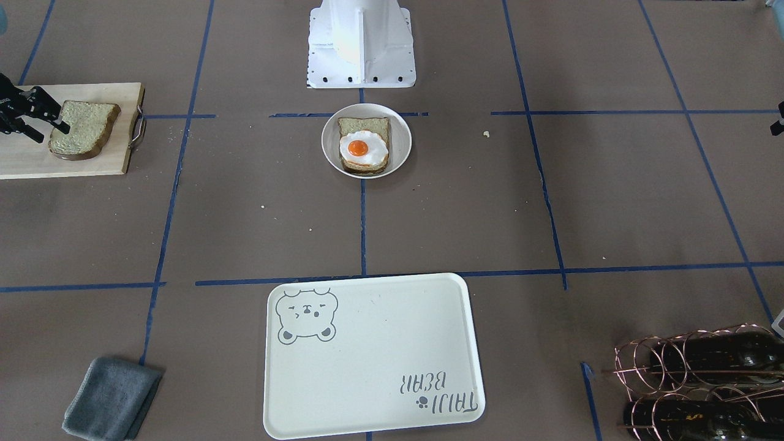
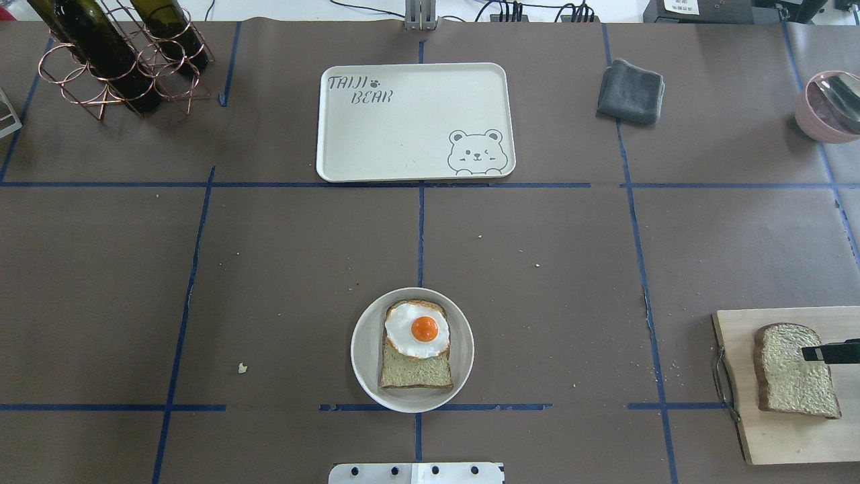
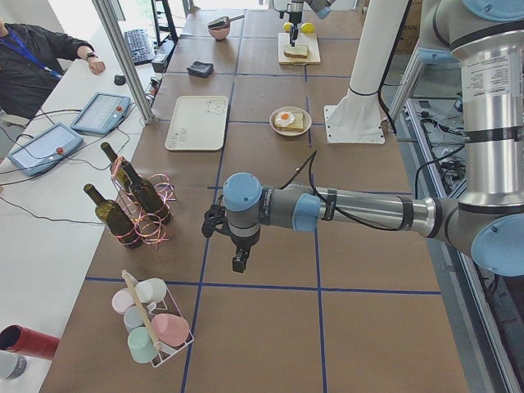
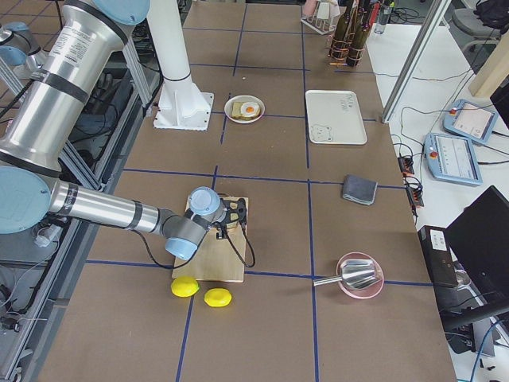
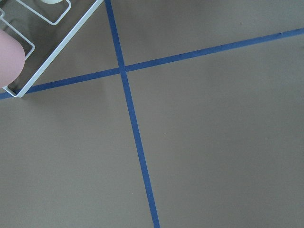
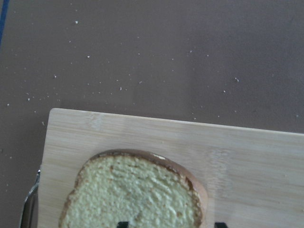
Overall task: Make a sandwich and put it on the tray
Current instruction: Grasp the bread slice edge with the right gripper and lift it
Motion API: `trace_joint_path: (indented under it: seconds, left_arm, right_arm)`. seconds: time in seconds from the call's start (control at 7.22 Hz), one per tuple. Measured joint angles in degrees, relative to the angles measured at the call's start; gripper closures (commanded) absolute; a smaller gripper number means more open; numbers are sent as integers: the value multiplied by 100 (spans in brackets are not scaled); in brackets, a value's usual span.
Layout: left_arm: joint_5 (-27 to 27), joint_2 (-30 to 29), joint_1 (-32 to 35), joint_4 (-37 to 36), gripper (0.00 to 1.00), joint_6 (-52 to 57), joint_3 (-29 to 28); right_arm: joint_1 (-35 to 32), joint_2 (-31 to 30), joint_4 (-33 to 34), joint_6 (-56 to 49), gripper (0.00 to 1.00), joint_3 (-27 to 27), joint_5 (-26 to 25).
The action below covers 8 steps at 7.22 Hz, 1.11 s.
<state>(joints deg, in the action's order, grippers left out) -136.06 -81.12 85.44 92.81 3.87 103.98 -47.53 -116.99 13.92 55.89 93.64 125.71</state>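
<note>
Looking down from overhead, you are seeing the sandwich half built. One bread slice is lying on the round plate at 6 o'clock, and the fried egg is sitting on its far half. The second bread slice is lying flat on the wooden cutting board at about 4 o'clock, well apart from the plate. The right tool is hanging low over that slice, released: one fingertip is over the crumb, the other is past the crust, and it is gripping nothing. The left tool is hovering over the counter near the mug rack. It is released. The tray is lying at 12 o'clock, carrying no food yet. By my reading, lifting the second slice, stacking it on the egg and moving the sandwich to the tray are all remaining.
</note>
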Motion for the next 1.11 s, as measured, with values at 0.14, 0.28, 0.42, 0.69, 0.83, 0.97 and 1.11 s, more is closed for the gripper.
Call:
trace_joint_path:
  seconds: [0.14,0.28,0.42,0.69,0.83,0.97,1.11]
  left_arm:
    - [0,0,0,0,0,0,0]
    - [0,0,1,0,0,0,0]
    - [0,0,3,-2,0,0,0]
    - [0,0,6,-8,0,0,-4]
    - [0,0,7,-8,0,0,-2]
    - [0,0,7,-8,0,0,-1]
    - [0,0,7,-9,0,0,2]
  right_arm:
    - [35,0,3,0,51,-7,-17]
    - [77,0,8,1,75,-14,-49]
    - [109,0,12,0,100,-21,-74]
    - [119,-5,13,1,100,-26,-78]
    - [117,-9,5,3,100,-25,-57]
    - [111,-11,-5,8,100,-15,-29]
    - [104,-8,-9,18,100,4,11]
